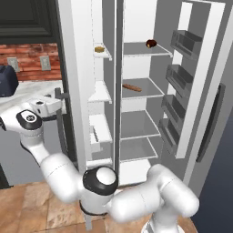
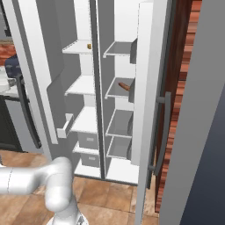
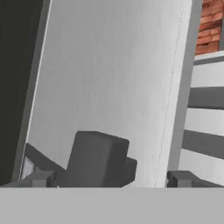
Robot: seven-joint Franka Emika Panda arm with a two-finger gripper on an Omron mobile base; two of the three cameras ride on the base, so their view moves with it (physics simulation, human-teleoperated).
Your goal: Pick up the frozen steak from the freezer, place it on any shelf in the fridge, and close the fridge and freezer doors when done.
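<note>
White glossy Franka arm (image 1: 136,200) of rounded tubular segments, dark joint caps, one black disc marked with a small ring.

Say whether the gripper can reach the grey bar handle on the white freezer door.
Probably yes: the grey bar handle sits close in front of the open gripper, between its fingertips, with nothing intervening.

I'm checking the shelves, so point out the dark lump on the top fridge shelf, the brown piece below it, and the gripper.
dark lump (image 1: 151,43), left base view, its middle.
brown piece (image 1: 132,87), left base view, mid-length.
gripper (image 3: 111,178), hand view, midway between fingertips.
</note>
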